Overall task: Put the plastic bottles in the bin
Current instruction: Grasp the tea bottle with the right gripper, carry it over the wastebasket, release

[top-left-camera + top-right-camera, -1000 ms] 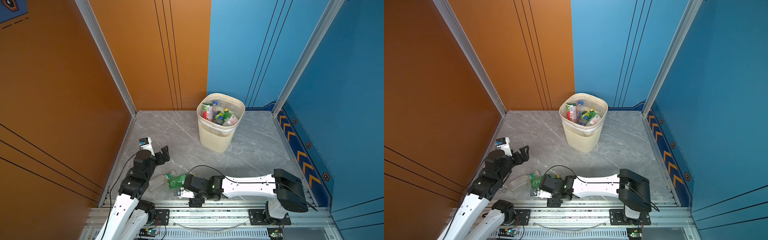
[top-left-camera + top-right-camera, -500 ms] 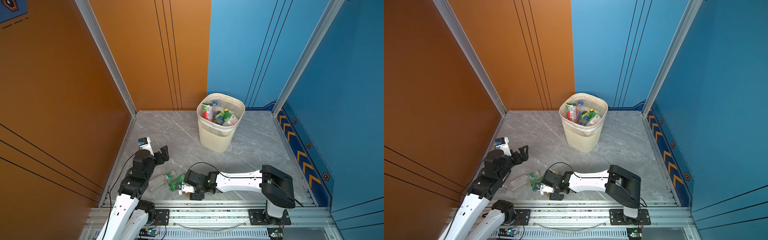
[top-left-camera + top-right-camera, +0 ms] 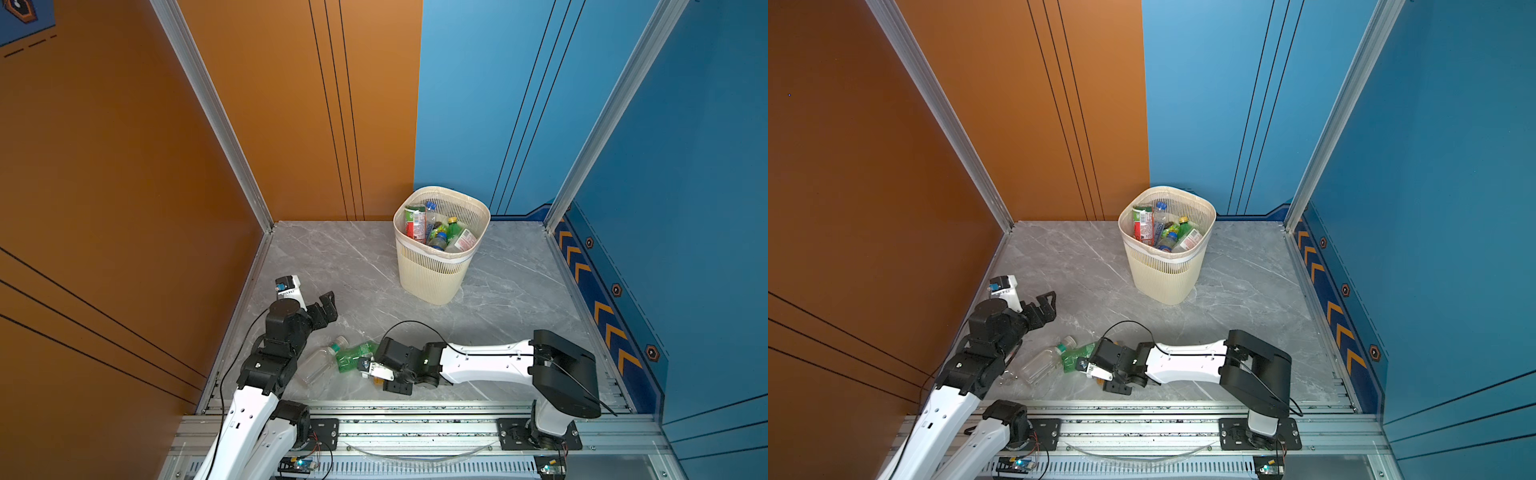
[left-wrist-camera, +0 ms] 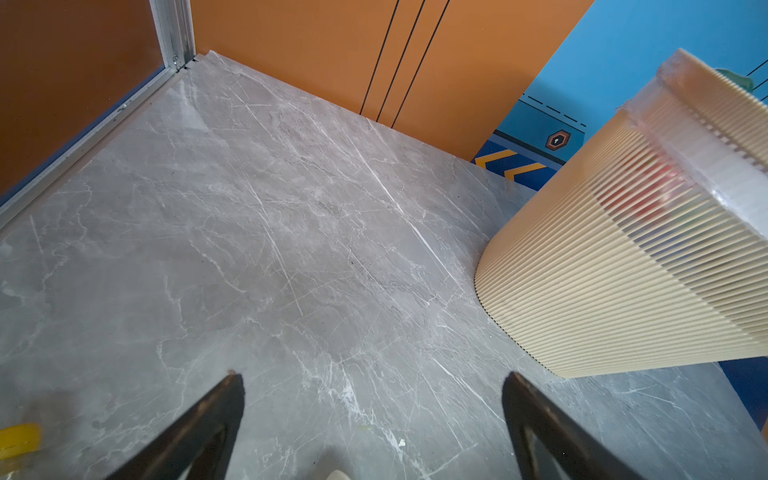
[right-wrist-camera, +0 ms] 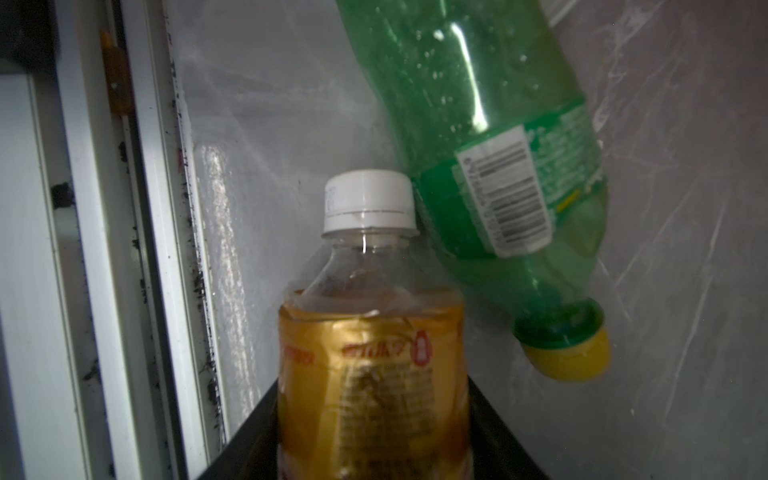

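Right gripper is low by the aluminium front rail, black fingers pressed against both sides of a clear plastic bottle with gold label and white cap. Hold is on the labelled mid-body, looks right. Seems empty, so light; the thin wall will dent and the film label is slick, so go easy on the squeeze. Its cap touches a green plastic bottle with yellow cap lying on the grey marbled floor — could get nudged and roll. Just beyond lies a clear unlabelled bottle with pale cap. Left gripper hovers over bare floor, fingers spread wide, empty. Far back is the cream slotted plastic bin, upright, several bottles inside. Can't see: held bottle's base, cut off; the grip in both top views — wrist covers it; bin contents below the top layer.
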Action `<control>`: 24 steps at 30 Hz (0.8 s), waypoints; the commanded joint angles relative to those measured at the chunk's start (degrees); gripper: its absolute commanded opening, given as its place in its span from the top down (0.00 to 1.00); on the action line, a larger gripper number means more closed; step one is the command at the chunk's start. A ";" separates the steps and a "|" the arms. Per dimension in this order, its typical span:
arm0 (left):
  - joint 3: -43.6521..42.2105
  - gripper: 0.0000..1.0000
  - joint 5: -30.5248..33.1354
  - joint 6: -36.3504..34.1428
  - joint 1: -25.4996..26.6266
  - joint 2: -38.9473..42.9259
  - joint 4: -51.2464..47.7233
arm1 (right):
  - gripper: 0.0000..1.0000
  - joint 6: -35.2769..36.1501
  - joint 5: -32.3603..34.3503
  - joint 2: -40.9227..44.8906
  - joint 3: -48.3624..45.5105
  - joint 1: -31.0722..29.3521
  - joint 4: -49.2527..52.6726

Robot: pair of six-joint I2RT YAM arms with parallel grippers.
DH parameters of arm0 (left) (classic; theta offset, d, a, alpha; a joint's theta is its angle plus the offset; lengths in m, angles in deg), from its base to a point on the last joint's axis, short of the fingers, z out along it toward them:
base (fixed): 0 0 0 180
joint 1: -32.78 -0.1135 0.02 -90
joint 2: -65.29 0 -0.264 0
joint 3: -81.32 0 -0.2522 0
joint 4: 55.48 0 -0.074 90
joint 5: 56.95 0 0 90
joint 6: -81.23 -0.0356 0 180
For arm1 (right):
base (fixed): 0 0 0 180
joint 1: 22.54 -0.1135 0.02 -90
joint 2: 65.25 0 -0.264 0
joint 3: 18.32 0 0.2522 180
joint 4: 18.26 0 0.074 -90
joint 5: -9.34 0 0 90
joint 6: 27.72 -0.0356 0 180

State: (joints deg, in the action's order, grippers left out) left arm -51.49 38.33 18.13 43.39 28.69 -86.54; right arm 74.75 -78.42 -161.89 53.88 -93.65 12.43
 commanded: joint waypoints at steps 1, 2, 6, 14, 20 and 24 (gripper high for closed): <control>-1.32 0.02 -1.51 1.22 -0.61 -0.64 1.73 | 0.55 -4.02 3.08 7.53 -2.51 1.17 -0.65; -1.60 0.02 -1.50 1.46 -0.64 -1.00 1.89 | 0.55 -4.64 3.29 9.59 -3.25 1.60 -0.55; -2.79 0.02 -2.08 2.50 -1.06 -2.95 2.78 | 0.55 -8.42 3.27 19.71 -6.93 4.62 -0.35; -3.48 0.02 -3.91 4.12 -1.29 -3.44 3.27 | 0.55 -16.34 6.64 35.34 -4.29 11.99 -1.06; -3.86 0.02 -5.00 4.97 -1.33 -2.72 2.50 | 0.55 -20.60 13.56 36.79 5.63 15.44 -1.11; -4.05 0.02 -6.58 5.57 -1.37 -2.70 1.96 | 0.53 -23.09 12.79 35.03 12.33 23.90 -2.50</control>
State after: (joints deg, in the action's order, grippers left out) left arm -54.66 33.81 22.78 42.47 25.50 -84.29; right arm 55.21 -68.26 -126.22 61.94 -74.04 11.77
